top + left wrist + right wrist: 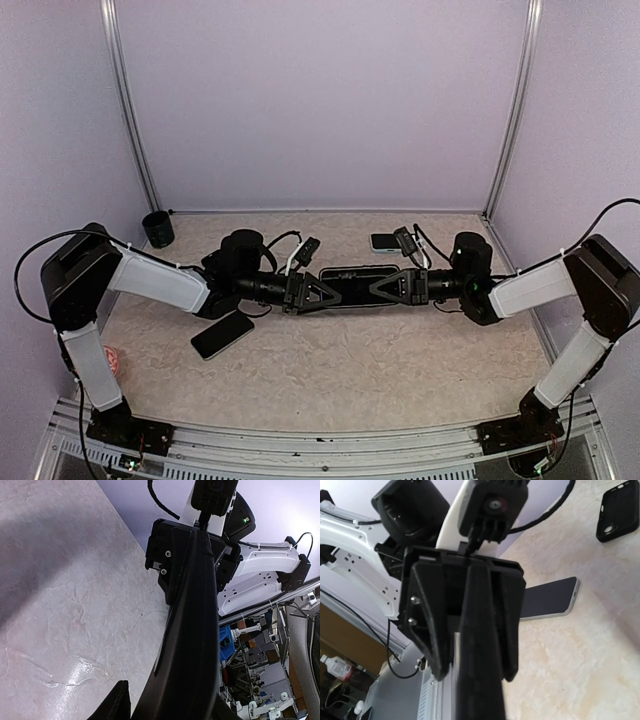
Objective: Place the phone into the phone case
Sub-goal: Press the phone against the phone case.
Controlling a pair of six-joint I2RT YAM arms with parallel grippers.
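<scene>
Arms from both sides meet over the middle of the table (400, 375) in the top view, with a black slab (352, 286) spanning the gap between them. The left gripper (318, 288) is open around its left end and the right gripper (386, 287) is clamped on its right end. A phone (222, 334) lies flat on the table just on the near side of the left forearm. A black cup (157, 229) stands in the far left corner. A small pale-edged device (383, 241) lies just behind the right wrist.

In the left wrist view the slab (192, 645) runs edge-on away from the camera to the right gripper, whose fingers press on both faces of the far end.

The right wrist view looks the other way. The slab (480, 680) reaches the left gripper, which is still open around it. Past that gripper the phone (550, 597) lies flat, dark face up, with a pale edge. Well apart from it lies a black phone case (619, 507), its cut-outs showing. Whether the slab is itself a phone or a case cannot be told.
</scene>
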